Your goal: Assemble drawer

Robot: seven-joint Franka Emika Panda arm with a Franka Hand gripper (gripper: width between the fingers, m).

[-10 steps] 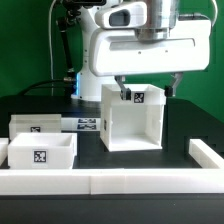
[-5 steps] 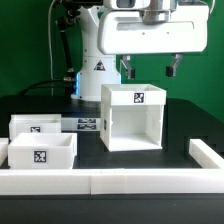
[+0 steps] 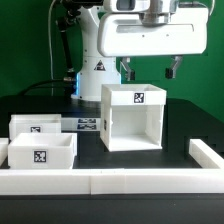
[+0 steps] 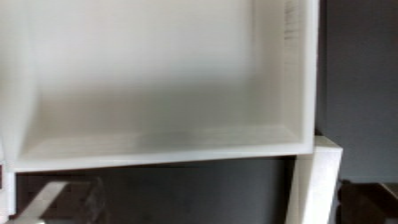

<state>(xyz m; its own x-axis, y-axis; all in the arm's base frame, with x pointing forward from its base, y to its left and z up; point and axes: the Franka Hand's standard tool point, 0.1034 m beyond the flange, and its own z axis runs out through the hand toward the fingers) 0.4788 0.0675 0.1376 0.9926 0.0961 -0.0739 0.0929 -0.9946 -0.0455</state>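
Observation:
The white boxy housing of the drawer stands upright on the black table, its open face toward the camera and a tag on its top front edge. My gripper hangs just above it, open and empty, with one finger to either side of the housing's right wall. Two small open-top white trays lie at the exterior view's left, one behind and one in front, each with a tag. The wrist view is filled by the housing seen from above; my fingertips show in the view's bottom corners.
A long low white rail runs along the table's front and turns up at the exterior view's right. The marker board lies flat between the trays and the housing. The robot's base stands behind.
My gripper has risen from the housing's top edge to a short way above it and is still moving. The housing has stayed in place.

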